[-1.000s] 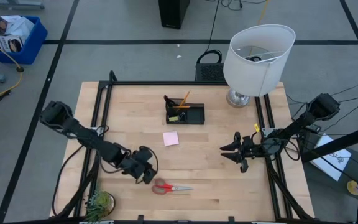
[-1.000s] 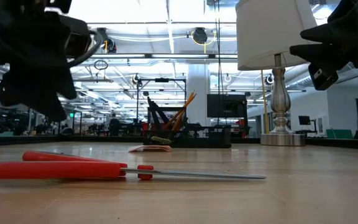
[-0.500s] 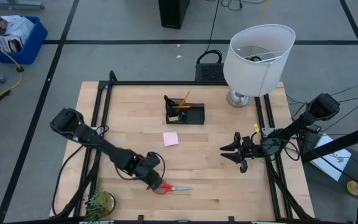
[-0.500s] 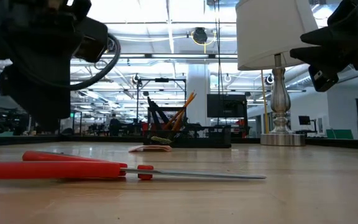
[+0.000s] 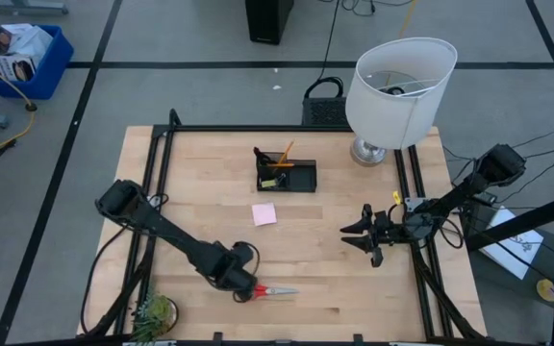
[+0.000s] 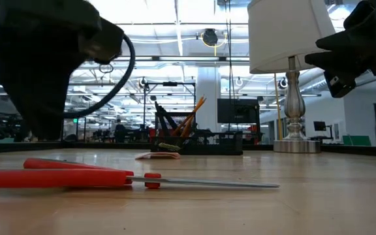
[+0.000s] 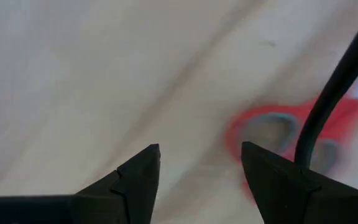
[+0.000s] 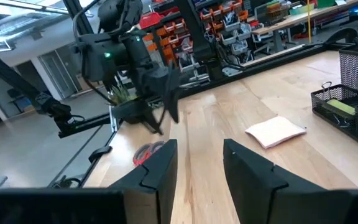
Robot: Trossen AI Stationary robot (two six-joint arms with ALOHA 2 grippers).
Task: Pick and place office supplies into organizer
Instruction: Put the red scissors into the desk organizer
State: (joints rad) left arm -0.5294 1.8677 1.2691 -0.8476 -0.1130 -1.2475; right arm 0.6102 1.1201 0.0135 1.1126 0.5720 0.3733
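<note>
Two grippers are in view, and the left gripper (image 5: 242, 285) is the one at work: it hangs low over the red handles of the scissors (image 5: 265, 289), its fingers (image 7: 135, 180) spread apart with nothing between them. In the left wrist view the handle loops (image 7: 272, 134) sit just ahead of the fingertips, off to one side rather than centred in the gap. The scissors lie flat near the table's (image 5: 335, 288) front edge, blades pointing toward the right arm's side. Farther back, the pink sticky-note pad (image 5: 264, 213) lies alone mid-table, and behind it stands the black organizer (image 5: 287, 173) with pencils (image 5: 286, 152) already upright in its cup. The right gripper (image 5: 361, 234) waits raised on its own side, fingers somewhat parted and empty.

The likely risk is a missed or glancing grip: with the handles off-centre, closing now could pinch only one loop or push the flat scissors sliding across the wood.
</note>
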